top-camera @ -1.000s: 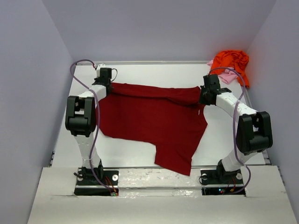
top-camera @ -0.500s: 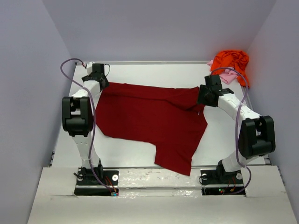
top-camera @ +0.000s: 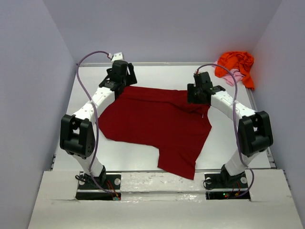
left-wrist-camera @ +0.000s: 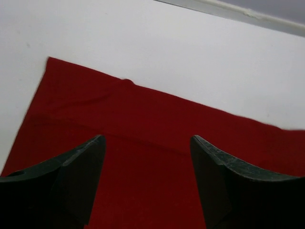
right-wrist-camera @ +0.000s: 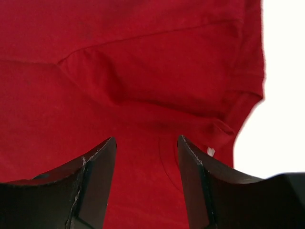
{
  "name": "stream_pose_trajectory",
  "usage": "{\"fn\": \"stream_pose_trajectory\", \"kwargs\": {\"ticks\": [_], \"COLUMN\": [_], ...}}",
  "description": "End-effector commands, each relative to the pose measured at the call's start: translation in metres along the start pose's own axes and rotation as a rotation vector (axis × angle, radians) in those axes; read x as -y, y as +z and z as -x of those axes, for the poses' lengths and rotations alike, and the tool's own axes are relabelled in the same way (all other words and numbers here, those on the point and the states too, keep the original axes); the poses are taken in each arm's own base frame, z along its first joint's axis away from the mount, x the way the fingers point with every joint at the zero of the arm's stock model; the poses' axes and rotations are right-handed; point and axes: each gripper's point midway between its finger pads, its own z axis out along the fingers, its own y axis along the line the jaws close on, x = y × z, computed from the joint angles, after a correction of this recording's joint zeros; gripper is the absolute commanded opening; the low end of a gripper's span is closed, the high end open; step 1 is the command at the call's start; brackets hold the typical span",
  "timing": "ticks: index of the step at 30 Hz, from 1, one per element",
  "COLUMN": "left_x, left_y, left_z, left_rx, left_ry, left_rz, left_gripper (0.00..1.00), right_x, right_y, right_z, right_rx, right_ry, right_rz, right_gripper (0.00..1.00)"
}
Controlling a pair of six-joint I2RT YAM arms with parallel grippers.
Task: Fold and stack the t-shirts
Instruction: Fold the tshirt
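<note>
1. At the near edge of the table (top-camera: 128, 155), the two arm bases stood side by side, and one corner of the dark red t-shirt (top-camera: 157, 124) hung down between them, close to that edge.
2. The dark red t-shirt lay spread across the middle of the table, mostly flat, with some creases and a folded strip along its far side.
3. The left gripper (top-camera: 121, 80) hovered over the far left part of that shirt. In its wrist view the left gripper (left-wrist-camera: 147, 140) had its fingers (left-wrist-camera: 81, 162) spread wide with nothing between them, only red cloth (left-wrist-camera: 143, 119) below and bare table (left-wrist-camera: 167, 47) beyond.
4. The right gripper (top-camera: 200, 90) hovered over the far right part of the shirt. In its wrist view the right gripper (right-wrist-camera: 147, 140) was also wide apart and held nothing, above wrinkled red cloth (right-wrist-camera: 143, 71) whose edge ended at the white table (right-wrist-camera: 281, 119) on the right.
5. In the far right corner, well apart from the red shirt, the orange t-shirt (top-camera: 236, 62) lay crumpled, with the pink t-shirt (top-camera: 232, 76) showing from under its near side.
</note>
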Motion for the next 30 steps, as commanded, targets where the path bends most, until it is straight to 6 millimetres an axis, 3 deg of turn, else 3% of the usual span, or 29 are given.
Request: {"fn": "stream_pose_trajectory", "kwargs": {"ticks": [1,4,7,8,14,18,26,27,30], "left_x": [0.032,0.039,0.051,0.061,0.068,0.07,0.058,0.056,0.053], "left_y": [-0.032,-0.055,-0.078,-0.094,-0.131,-0.139,-0.144,-0.145,-0.144], "left_z": [0.019,0.026,0.031,0.037,0.045,0.049,0.058,0.059,0.06], "left_rx": [0.022,0.048,0.103,0.148,0.247,0.253,0.285,0.29,0.298], "left_ry": [0.035,0.011,0.025,0.052,0.071,0.078,0.069,0.07,0.075], "left_rz": [-0.126,-0.191,-0.219,-0.245,-0.26,-0.267,-0.212,-0.202,-0.182], "left_gripper": [0.83,0.83,0.83,0.83,0.86,0.88,0.88,0.88,0.88], "right_x": [-0.007,-0.004,0.004,0.005,0.009,0.009,0.002,0.009,0.019], "right_y": [0.032,0.048,0.072,0.082,0.106,0.121,0.146,0.154,0.166], "right_z": [0.007,0.009,-0.003,-0.006,-0.016,-0.006,0.04,0.037,0.051], "right_rx": [-0.015,-0.023,-0.071,-0.083,-0.158,-0.171,-0.152,-0.17,-0.155], "right_ry": [-0.017,-0.008,-0.017,-0.013,-0.007,-0.013,0.004,0.006,0.024], "right_rz": [0.0,-0.037,-0.095,-0.112,-0.123,-0.123,-0.086,-0.102,-0.107], "right_gripper": [0.59,0.59,0.58,0.58,0.58,0.58,0.58,0.58,0.58]}}
